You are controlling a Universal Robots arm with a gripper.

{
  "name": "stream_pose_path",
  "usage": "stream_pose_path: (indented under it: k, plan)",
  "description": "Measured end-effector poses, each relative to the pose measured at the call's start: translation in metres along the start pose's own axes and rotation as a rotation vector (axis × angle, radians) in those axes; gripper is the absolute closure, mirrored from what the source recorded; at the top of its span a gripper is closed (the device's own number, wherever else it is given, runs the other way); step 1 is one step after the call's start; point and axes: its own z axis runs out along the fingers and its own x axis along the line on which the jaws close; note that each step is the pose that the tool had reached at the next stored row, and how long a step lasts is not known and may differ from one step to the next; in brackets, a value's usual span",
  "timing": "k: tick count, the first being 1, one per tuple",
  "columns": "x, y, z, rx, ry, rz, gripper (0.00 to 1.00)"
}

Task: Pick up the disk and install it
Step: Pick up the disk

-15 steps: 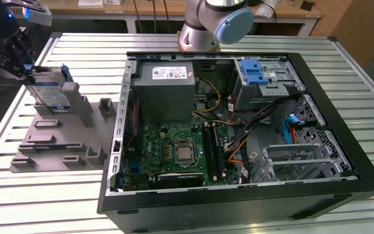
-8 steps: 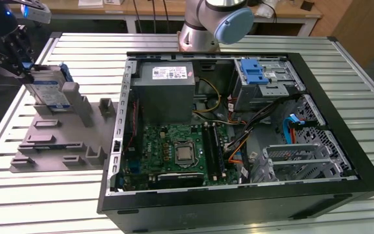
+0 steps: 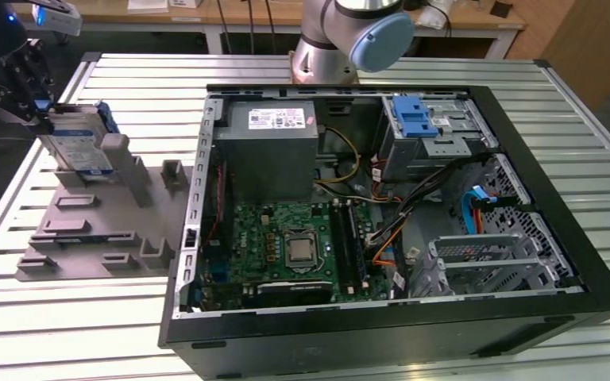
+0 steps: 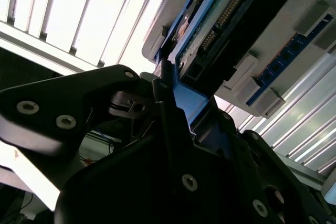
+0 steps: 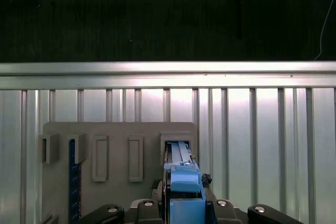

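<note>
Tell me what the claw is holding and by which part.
The claw holds the disk, clamped on the blue bracket at its end. The disk stands on edge at a slot of the grey holder.

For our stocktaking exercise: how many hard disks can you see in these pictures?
1. The disk stands on edge in the grey holder at the exterior view's left, with the gripper shut on its blue bracket. Others may be hidden inside the computer case.

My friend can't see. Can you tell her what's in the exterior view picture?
The gripper holds the disk on edge at a grey rack at the exterior view's left. An open computer case lies beside it on a metal table.
</note>
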Motion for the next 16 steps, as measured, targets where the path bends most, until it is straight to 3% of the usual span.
stream_pose_path:
  k: [16]
  plan:
    - [-0.0001, 0.0002, -0.0124, 0.0000, -0.0009, 0.000, 0.64]
